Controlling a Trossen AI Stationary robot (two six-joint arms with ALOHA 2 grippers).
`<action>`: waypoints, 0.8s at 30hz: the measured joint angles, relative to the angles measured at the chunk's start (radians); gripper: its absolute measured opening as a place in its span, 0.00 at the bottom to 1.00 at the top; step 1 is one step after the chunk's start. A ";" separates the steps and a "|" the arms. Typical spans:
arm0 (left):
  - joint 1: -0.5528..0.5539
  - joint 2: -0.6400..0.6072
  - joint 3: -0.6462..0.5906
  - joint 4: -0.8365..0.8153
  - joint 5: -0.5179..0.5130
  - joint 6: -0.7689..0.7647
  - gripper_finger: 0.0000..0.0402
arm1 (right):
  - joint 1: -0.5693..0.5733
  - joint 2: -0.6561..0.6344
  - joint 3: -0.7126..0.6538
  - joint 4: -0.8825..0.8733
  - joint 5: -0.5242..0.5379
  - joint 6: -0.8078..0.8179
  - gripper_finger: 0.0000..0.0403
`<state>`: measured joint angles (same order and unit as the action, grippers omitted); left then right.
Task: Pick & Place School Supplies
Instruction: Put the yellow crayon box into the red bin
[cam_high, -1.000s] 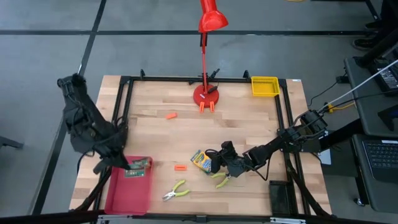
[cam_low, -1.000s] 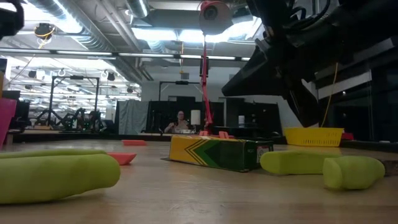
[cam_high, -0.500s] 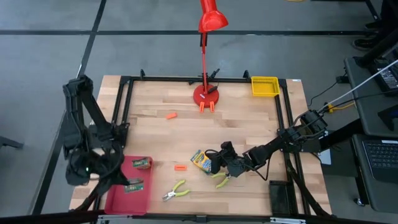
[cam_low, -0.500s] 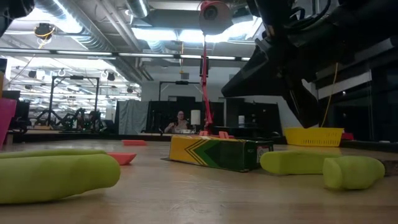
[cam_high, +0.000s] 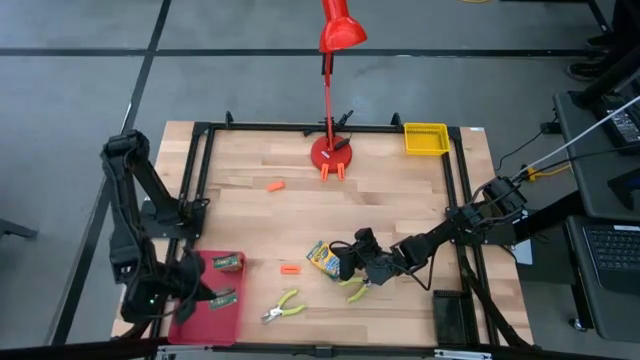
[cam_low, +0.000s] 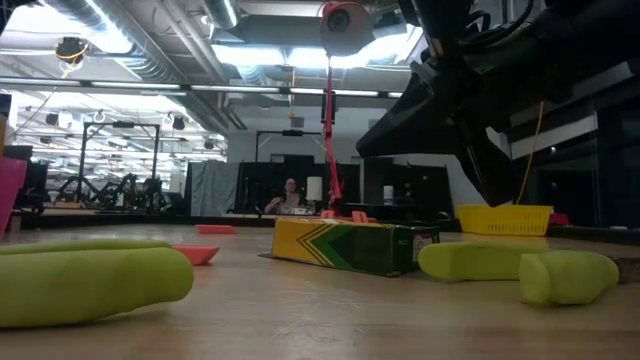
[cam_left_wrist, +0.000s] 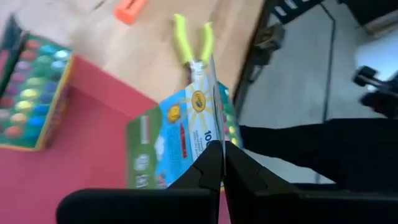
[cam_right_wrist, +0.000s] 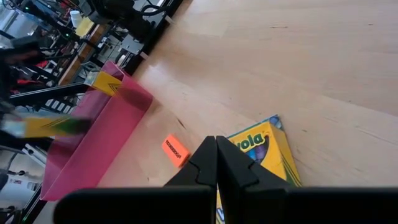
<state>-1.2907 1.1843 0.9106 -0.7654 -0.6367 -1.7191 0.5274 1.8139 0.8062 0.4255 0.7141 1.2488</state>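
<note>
Now the flat cardboard crayon box with the blue and green front (cam_left_wrist: 186, 134) hangs on its thin edge over the flat red plastic tray (cam_high: 195, 320). The left claw (cam_left_wrist: 217, 146) is clamped tight on it. A second ago this claw was up by the tray's far end, and it has come down toward the near end. The box looks just about ready to be let go, I think.

Another green crayon box (cam_high: 228, 262) already lies flat in the tray.

Out on the smooth wooden table (cam_high: 400, 200), a yellow crayon box (cam_high: 322, 257) waits. The right claw (cam_high: 347, 262) sits over its edge, with both fingers pressed together and holding nothing. It has not moved.

Two little pliers with bendy yellow-green handles (cam_high: 283, 307) and two tiny orange blocks (cam_high: 290, 268) lie on the wood too.
</note>
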 joint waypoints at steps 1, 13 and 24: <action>0.000 0.000 -0.018 0.000 0.000 -0.019 0.01 | 0.000 0.000 0.000 0.000 -0.001 0.000 0.00; -0.005 -0.060 -0.183 0.056 -0.013 -0.058 0.01 | 0.005 -0.014 0.002 0.001 -0.008 -0.008 0.00; -0.004 -0.168 -0.285 0.058 -0.050 -0.050 0.01 | 0.005 -0.014 0.005 -0.001 -0.016 -0.003 0.00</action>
<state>-1.2949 1.0160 0.6254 -0.7077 -0.6871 -1.7692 0.5323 1.8000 0.8111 0.4245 0.6983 1.2461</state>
